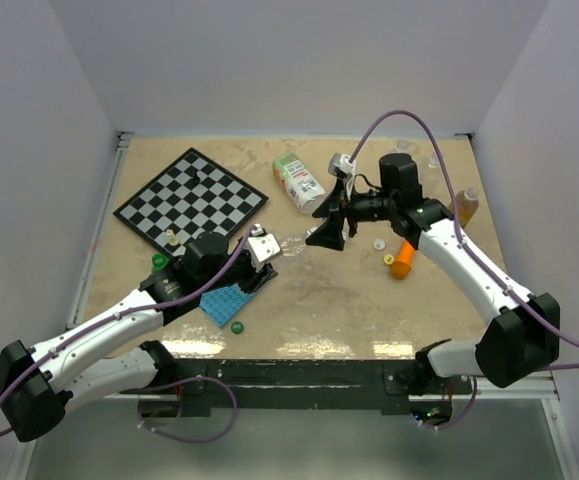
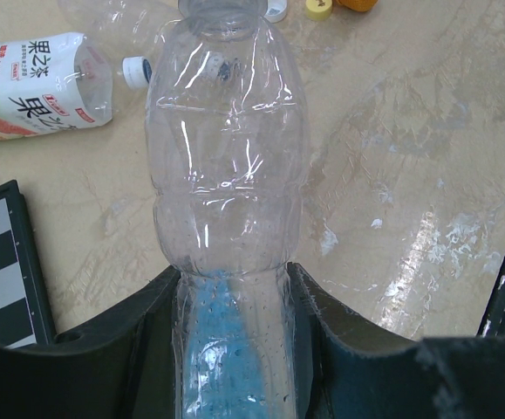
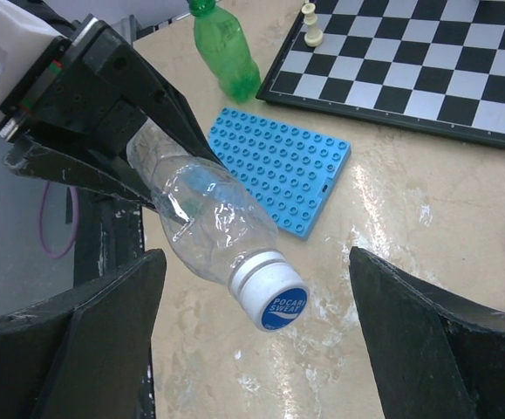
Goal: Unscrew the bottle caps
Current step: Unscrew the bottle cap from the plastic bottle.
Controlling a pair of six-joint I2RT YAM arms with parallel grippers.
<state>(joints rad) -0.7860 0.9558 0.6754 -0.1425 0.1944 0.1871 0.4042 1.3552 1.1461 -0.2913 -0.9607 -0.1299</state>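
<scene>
Nearest my bases, one loose green cap (image 1: 236, 326) lies on the desk (image 1: 319, 320) beside a blue studded plate (image 1: 224, 300). Just past it, my left gripper (image 2: 233, 297) is clamped narrow around the lower body of a clear bottle (image 2: 226, 157) that looks empty. Its blue-topped cap (image 3: 274, 301) sits on the neck between the wide, untouching jaws of my right gripper (image 3: 256, 253). By the chessboard (image 1: 191, 200) lies a green bottle (image 3: 224, 52) wearing a green bottle cap (image 3: 201, 7). Farther off are two more loose caps, one white cap (image 2: 276, 10) and one yellow cap (image 2: 318, 9), and a labelled bottle (image 2: 34, 83) on its side with a white screw cap (image 2: 135, 72). I cannot tell what those two bottles hold.
</scene>
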